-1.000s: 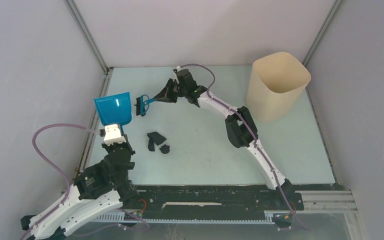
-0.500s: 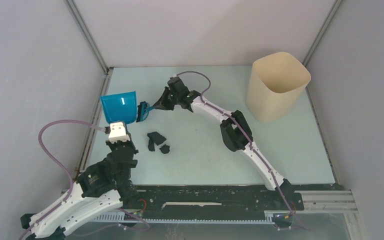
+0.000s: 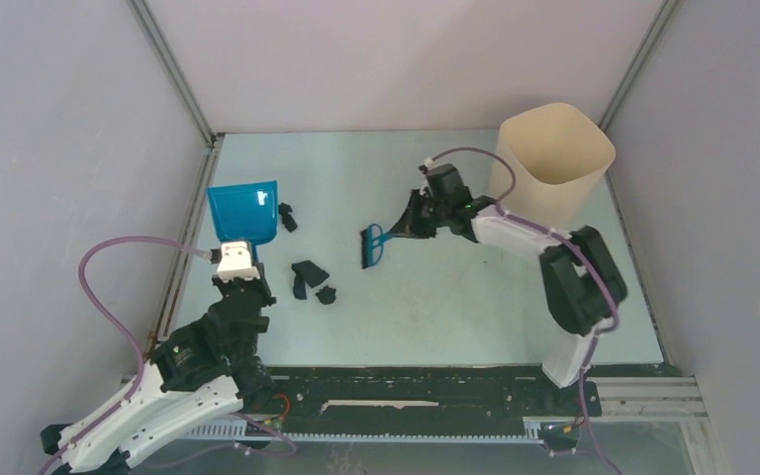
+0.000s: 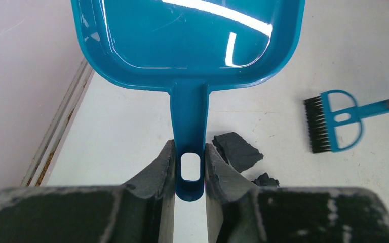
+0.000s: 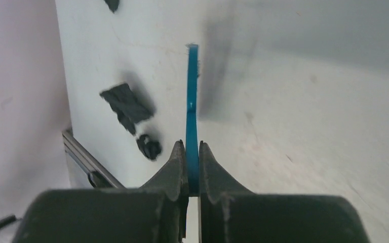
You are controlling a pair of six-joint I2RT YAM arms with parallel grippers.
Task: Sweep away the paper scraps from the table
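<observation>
My left gripper [image 3: 238, 259] [image 4: 189, 167] is shut on the handle of the blue dustpan [image 3: 243, 209] [image 4: 187, 35], which sits by the table's [image 3: 435, 307] left rail. The right gripper [image 3: 411, 222] [image 5: 192, 167] is shut on the thin handle of the small blue brush [image 3: 374, 244] [image 5: 192, 121] [image 4: 334, 121], whose bristles point left at mid-table. Two dark paper scraps [image 3: 308, 276] [image 4: 237, 150] [image 5: 126, 104] lie between brush and dustpan handle. A smaller dark scrap [image 3: 286, 216] lies against the dustpan's right side.
A tall beige bin [image 3: 551, 168] stands at the back right of the table, just behind the right arm. Metal rails [image 3: 190, 237] edge the left side, close to the dustpan. Grey walls enclose the table.
The right arm has swung the brush from the dustpan's right side back to mid-table. A small dark scrap now shows beside the pan. The dustpan shifted slightly right.
</observation>
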